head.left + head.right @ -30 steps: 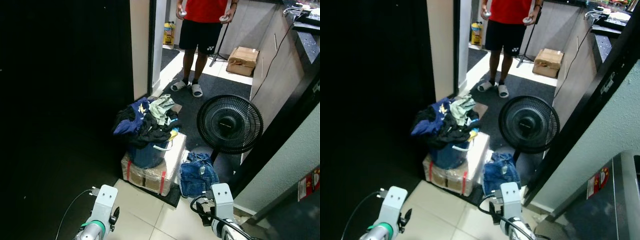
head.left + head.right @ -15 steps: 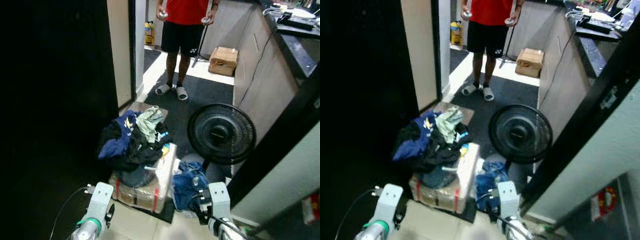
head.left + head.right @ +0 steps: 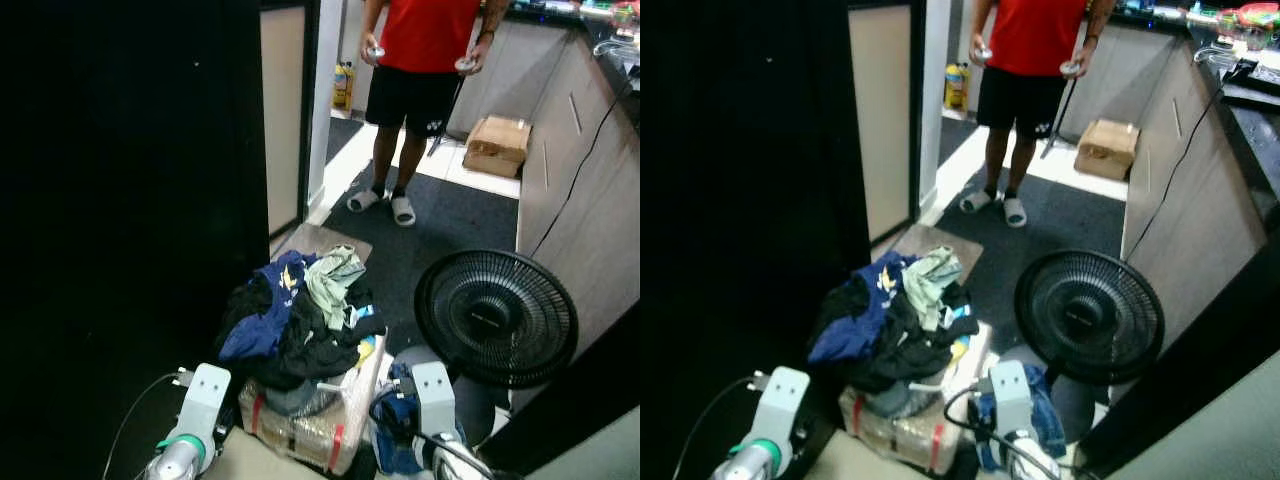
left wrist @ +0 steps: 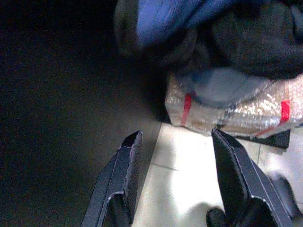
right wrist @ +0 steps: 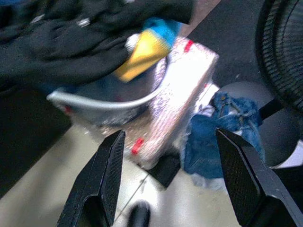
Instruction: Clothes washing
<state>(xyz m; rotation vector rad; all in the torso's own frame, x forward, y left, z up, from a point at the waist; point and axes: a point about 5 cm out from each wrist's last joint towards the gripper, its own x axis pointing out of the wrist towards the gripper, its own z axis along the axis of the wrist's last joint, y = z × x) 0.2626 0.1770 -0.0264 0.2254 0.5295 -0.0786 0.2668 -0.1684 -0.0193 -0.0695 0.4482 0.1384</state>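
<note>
Person point(image 3: 425, 45), red shirt, black shorts, pale sandals: standing far ahead of both tools on the dark hallway mat, a small controller in each hand.

Round black floor fan point(image 3: 496, 318): ahead of the right tool and a little to its outer side.

Heap of dark, navy and pale-green clothes point(image 3: 295, 320), piled over a blue plastic bucket with a grey handle point(image 5: 109, 101): directly ahead of the tools, between their two lines of reach, nearer the left. The heap runs long from the left tool's front toward the hallway.

Brown cardboard box wrapped in bubble film with red tape bands point(image 4: 227, 111): under the bucket, just ahead of both tools, on the pale tiled floor point(image 4: 184, 189).

Crumpled blue denim garment point(image 5: 218, 135): on the floor beside the box, ahead of the right tool, the closer arm to it.

Left tool point(image 4: 177, 179): black fingers spread wide, empty, high over the tiles.

Right tool point(image 5: 170, 182): fingers likewise spread, empty.

Judgement: approach stage; nothing grasped yet.
</note>
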